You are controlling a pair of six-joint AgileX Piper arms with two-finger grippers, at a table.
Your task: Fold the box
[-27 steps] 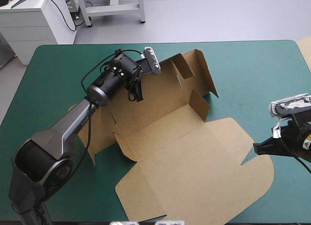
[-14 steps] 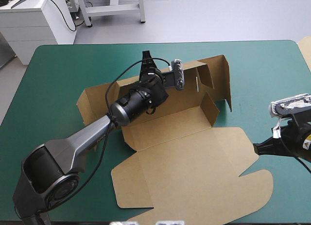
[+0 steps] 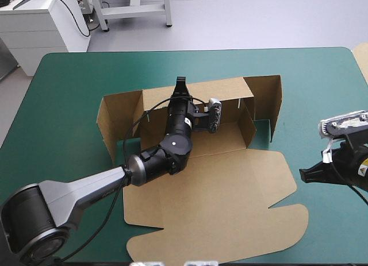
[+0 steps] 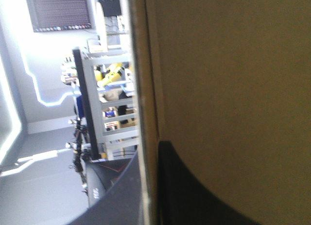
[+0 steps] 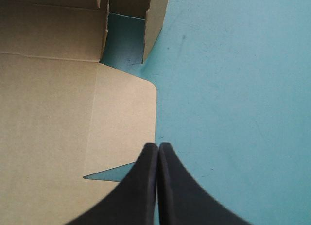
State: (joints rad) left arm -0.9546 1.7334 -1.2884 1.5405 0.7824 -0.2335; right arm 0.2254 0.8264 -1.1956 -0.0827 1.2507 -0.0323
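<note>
Wrist view alone: left claw (image 4: 148, 154) apparently pinches the box (image 4: 228, 64); right claw (image 5: 158, 146) closed.

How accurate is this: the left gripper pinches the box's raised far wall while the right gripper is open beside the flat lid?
Not quite: the right gripper is shut, fingers meeting in an arch in the right wrist view. The left gripper does pinch the box's raised far wall, and the lid lies flat.
</note>
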